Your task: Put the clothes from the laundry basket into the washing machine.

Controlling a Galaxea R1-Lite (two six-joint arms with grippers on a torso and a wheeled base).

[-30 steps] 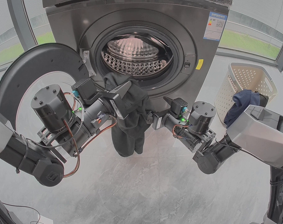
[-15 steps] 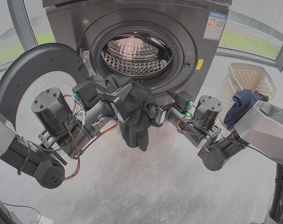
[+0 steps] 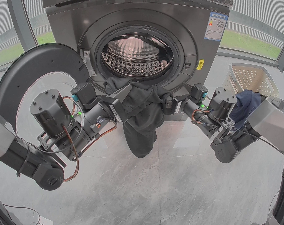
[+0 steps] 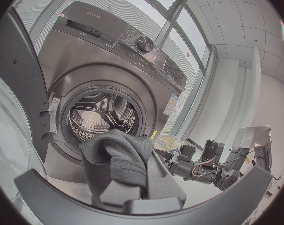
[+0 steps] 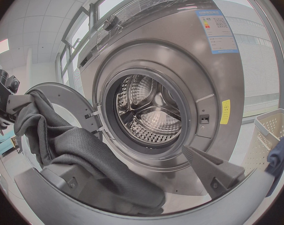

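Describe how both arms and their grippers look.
The left arm and right arm are dark grey, with cylindrical joint housings, bolted caps, and orange-brown and black cables outside. The right has a silver angular shell. The left gripper and right gripper have dark wedge-shaped fingers, with white labels and green lights behind.

On washing machine (image 3: 67,25) front: blue-and-white energy label (image 3: 215,26), coloured bars and QR code; small yellow sticker (image 3: 200,64) beside latch; brand lettering (image 4: 93,15) on top panel

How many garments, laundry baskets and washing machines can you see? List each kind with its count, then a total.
Garments: 2, a grey garment and a blue garment
Laundry basket: 1
Washing machine: 1
Total: 4
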